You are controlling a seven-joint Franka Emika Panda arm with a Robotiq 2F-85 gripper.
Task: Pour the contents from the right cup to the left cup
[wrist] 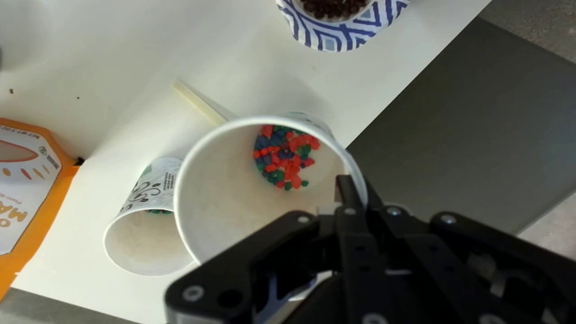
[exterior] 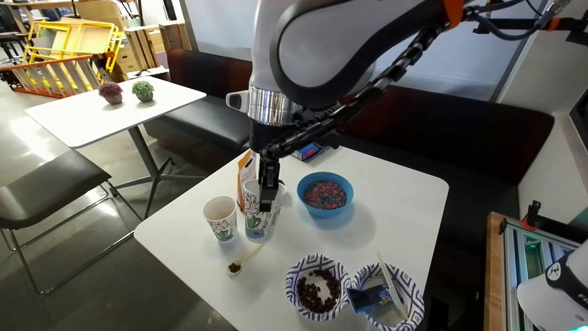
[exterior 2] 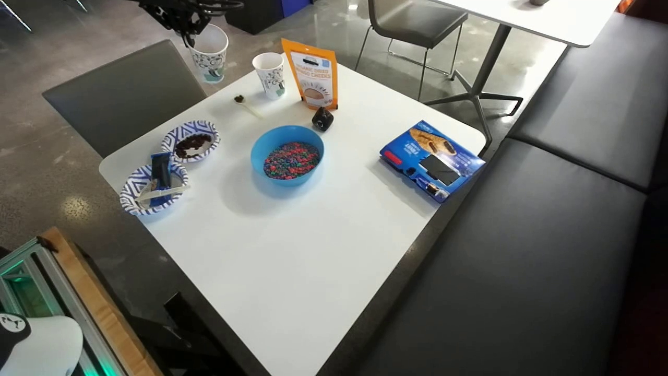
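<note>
The right cup is a white paper cup with dark swirl and greenish print. It shows in an exterior view and the wrist view, with red, green and blue candies at its bottom. My gripper is shut on its rim, one finger inside and one outside, also in the wrist view. The cup is held raised and roughly upright. The left cup, with similar print, stands on the table beside it, also in an exterior view and the wrist view; a little green shows inside.
An orange-and-white pouch stands by the left cup. A spoon lies near the cups. A blue bowl of candies, two patterned bowls, a small black object and a blue box share the table.
</note>
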